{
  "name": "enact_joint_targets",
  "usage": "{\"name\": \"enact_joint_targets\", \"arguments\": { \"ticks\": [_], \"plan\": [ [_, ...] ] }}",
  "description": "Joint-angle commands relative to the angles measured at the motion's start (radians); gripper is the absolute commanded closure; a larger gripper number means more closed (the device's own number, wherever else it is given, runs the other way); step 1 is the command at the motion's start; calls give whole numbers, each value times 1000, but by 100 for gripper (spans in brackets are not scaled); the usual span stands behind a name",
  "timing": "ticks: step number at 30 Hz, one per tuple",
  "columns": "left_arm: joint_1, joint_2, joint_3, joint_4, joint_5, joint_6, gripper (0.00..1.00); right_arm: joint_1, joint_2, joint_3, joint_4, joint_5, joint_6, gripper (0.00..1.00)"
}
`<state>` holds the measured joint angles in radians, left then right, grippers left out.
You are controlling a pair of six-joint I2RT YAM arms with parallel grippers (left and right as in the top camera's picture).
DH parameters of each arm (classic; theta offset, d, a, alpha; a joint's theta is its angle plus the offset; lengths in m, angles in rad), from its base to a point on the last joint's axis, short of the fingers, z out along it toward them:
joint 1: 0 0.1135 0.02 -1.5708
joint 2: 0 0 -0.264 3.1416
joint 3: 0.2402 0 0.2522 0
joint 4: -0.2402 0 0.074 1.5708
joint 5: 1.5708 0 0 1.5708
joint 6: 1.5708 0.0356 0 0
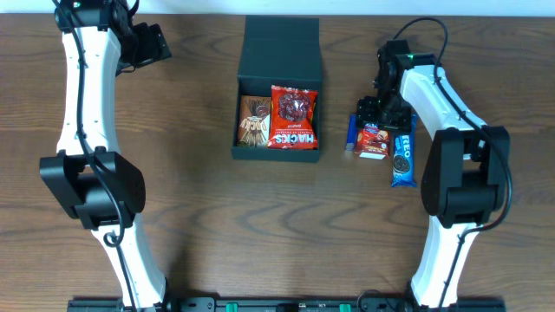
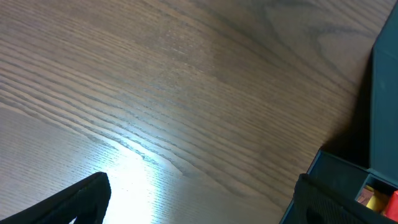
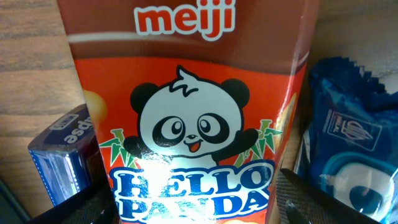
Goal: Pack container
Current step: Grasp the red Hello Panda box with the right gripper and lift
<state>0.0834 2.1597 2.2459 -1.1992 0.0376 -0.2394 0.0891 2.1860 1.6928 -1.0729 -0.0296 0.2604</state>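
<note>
overhead shows the container (image 1: 282,43) lying open near the middle of the far edge of the desk (image 1: 208,217), with a red hacks packet (image 1: 293,117) and a brown packet (image 1: 254,121) inside. left gripper (image 1: 152,43) hovers near the far left corner, spread wide and empty. right gripper (image 1: 375,117) straddles a hello panda box (image 3: 193,124) toward the right edge; whether it grips the box cannot be told.
</note>
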Motion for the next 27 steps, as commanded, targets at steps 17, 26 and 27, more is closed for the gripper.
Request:
{"name": "enact_joint_targets", "arguments": {
  "ticks": [17,26,27],
  "plan": [
    [1,-5,-6,-1,-11,-8,5,4,69,-8,8,3,12,26],
    [0,-5,-6,0,-10,-9,5,4,69,3,5,-57,12,35],
    [0,-5,-6,0,-11,-9,5,4,69,10,3,-58,13,35]
  ]
}}
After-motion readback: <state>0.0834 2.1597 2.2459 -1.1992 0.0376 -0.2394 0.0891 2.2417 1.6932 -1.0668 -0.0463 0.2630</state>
